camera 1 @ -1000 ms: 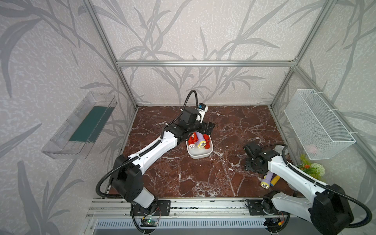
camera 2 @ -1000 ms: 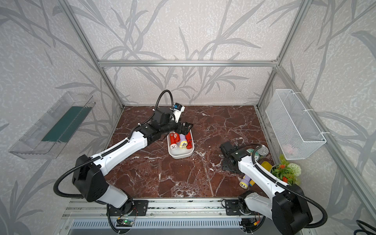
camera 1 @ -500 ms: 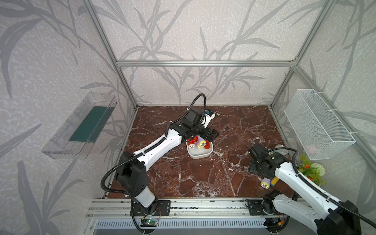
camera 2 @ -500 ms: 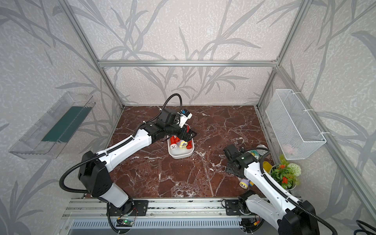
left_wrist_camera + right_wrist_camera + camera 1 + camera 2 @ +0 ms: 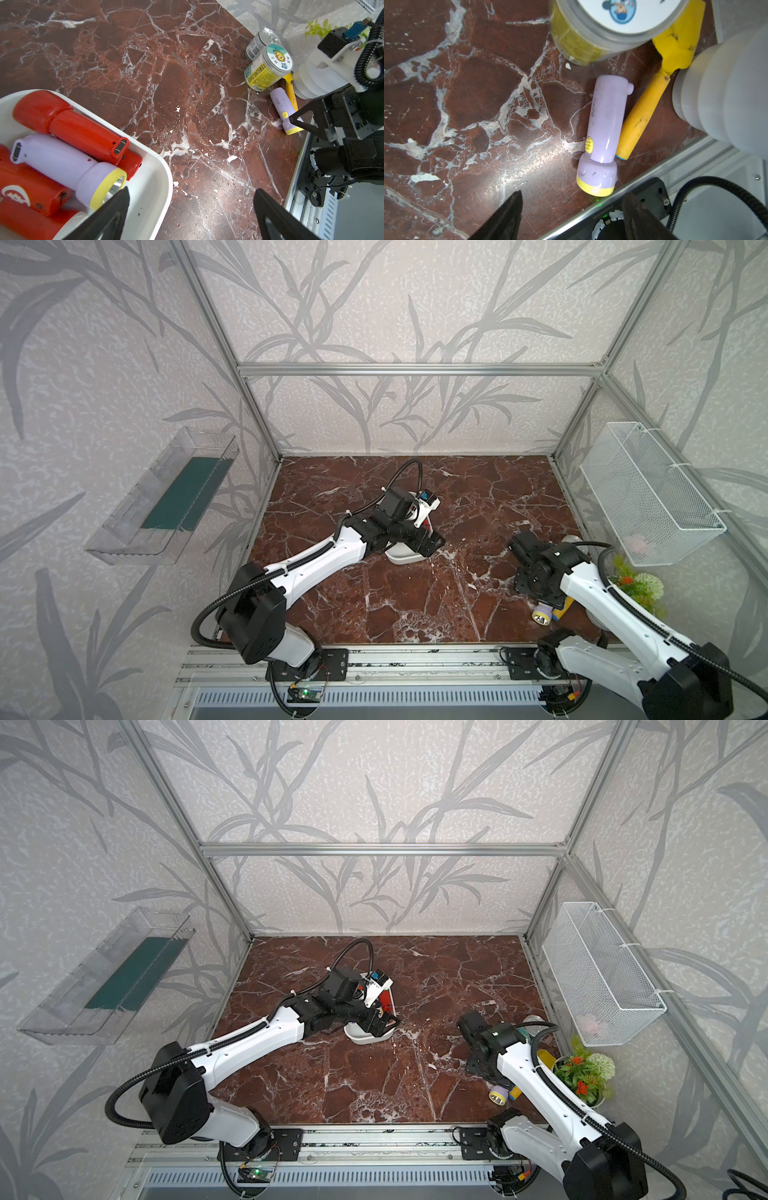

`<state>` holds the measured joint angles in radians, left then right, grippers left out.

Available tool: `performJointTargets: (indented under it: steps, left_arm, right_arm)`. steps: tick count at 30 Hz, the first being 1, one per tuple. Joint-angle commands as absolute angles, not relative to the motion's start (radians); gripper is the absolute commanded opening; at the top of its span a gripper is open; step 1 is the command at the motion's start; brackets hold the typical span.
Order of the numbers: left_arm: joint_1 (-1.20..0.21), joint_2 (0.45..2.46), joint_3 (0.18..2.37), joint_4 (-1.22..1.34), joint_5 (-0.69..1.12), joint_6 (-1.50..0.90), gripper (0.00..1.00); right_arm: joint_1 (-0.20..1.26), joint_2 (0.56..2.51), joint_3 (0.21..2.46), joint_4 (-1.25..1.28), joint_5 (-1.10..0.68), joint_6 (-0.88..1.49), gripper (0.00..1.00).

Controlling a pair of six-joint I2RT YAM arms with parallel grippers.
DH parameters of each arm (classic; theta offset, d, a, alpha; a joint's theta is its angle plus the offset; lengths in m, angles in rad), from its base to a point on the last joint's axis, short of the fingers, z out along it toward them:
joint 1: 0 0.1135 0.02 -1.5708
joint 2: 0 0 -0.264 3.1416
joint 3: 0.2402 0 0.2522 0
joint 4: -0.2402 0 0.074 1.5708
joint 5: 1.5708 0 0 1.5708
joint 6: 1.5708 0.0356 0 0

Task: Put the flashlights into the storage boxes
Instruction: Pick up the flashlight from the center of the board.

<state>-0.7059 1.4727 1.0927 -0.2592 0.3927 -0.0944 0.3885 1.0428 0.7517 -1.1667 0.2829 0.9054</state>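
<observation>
Left gripper (image 5: pixel 191 192) wide open over white tray (image 5: pixel 160 168) rim, perhaps four torches (image 5: pixel 83 131) inside, right gripper (image 5: pixel 572 195) open and empty above lavender torch (image 5: pixel 606 124) beside yellow shovel (image 5: pixel 641 116).

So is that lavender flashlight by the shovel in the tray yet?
Out: the lavender flashlight lies on the marble beside the yellow shovel.
</observation>
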Motion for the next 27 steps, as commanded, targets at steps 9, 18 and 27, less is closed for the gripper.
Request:
performJointTargets:
  steps: [9, 18, 27]
  left_arm:
    - [-0.701, 1.392, 1.036, -0.26, 0.358, -0.088, 0.96]
    - [-0.674, 1.414, 1.067, -0.297, 0.374, -0.052, 0.96]
    - [-0.637, 1.439, 1.095, -0.31, 0.412, -0.038, 0.96]
  right_arm:
    - [0.308, 1.196, 0.67, -1.035, 0.195, 1.001, 0.75]
    - [0.254, 1.138, 0.605, -1.017, 0.181, 1.026, 0.74]
    - [0.215, 1.146, 0.584, -1.0, 0.172, 1.014, 0.74]
